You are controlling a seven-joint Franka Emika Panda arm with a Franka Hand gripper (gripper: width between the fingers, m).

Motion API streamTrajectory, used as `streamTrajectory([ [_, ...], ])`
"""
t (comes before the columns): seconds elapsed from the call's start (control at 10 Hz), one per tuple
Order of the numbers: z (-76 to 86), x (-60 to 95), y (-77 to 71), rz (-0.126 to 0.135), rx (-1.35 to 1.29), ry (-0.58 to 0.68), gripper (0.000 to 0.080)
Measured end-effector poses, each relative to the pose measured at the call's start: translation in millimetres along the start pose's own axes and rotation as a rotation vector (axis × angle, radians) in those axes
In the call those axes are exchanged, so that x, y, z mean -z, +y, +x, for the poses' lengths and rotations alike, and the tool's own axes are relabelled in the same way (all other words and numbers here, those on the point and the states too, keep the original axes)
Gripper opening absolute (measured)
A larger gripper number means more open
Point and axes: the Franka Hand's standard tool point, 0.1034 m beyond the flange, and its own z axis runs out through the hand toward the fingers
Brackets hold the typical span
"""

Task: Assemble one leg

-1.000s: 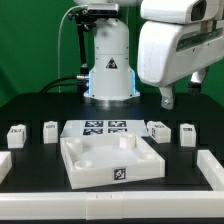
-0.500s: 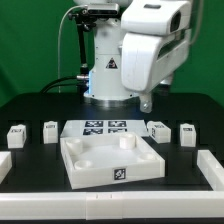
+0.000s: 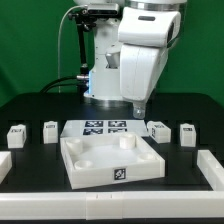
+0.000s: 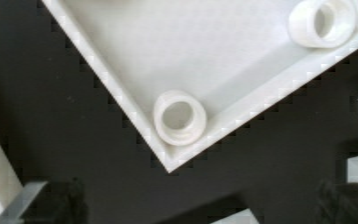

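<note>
Four small white legs with tags stand in a row on the black table: two at the exterior view's left (image 3: 15,132) (image 3: 50,130) and two at its right (image 3: 158,129) (image 3: 187,132). The large white square panel (image 3: 100,165) lies in front of them. My gripper (image 3: 138,106) hangs above the table near the panel's right edge, a little left of the right pair of legs, touching nothing. In the wrist view my gripper (image 4: 190,210) is open and empty, with dark fingers (image 4: 34,205) wide apart. Below it lies a corner of the panel (image 4: 176,60) with a round socket (image 4: 179,115).
The marker board (image 3: 105,127) lies flat between the two pairs of legs. White rail pieces sit at the front left (image 3: 4,164) and front right (image 3: 211,167) of the table. The robot base (image 3: 108,70) stands at the back. A second socket (image 4: 318,22) shows in the wrist view.
The arm has swung from the exterior view's right toward the middle and come lower. The gripper now hangs near the right edge of the panel. The legs and panel have not moved.
</note>
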Motion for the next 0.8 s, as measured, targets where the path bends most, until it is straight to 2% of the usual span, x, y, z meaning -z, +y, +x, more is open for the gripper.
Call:
streamTrajectory([
  [0.1, -2.5, 0.0, 0.2, -0.002, 0.023, 0.001, 0.0650],
  [0.2, -15.3, -2.0, -3.6, -0.022, 0.117, 0.017, 0.0650],
  [0.4, -50.0, -17.0, -28.8, -0.027, 0.215, 0.059, 0.0650],
  [0.5, -69.3, -30.7, -39.2, -0.032, 0.267, 0.092, 0.0650],
  [0.6, -83.0, -40.8, -46.0, -0.012, 0.252, 0.098, 0.0650],
  [0.8, -81.4, -39.4, -44.3, -0.016, 0.250, 0.095, 0.0650],
])
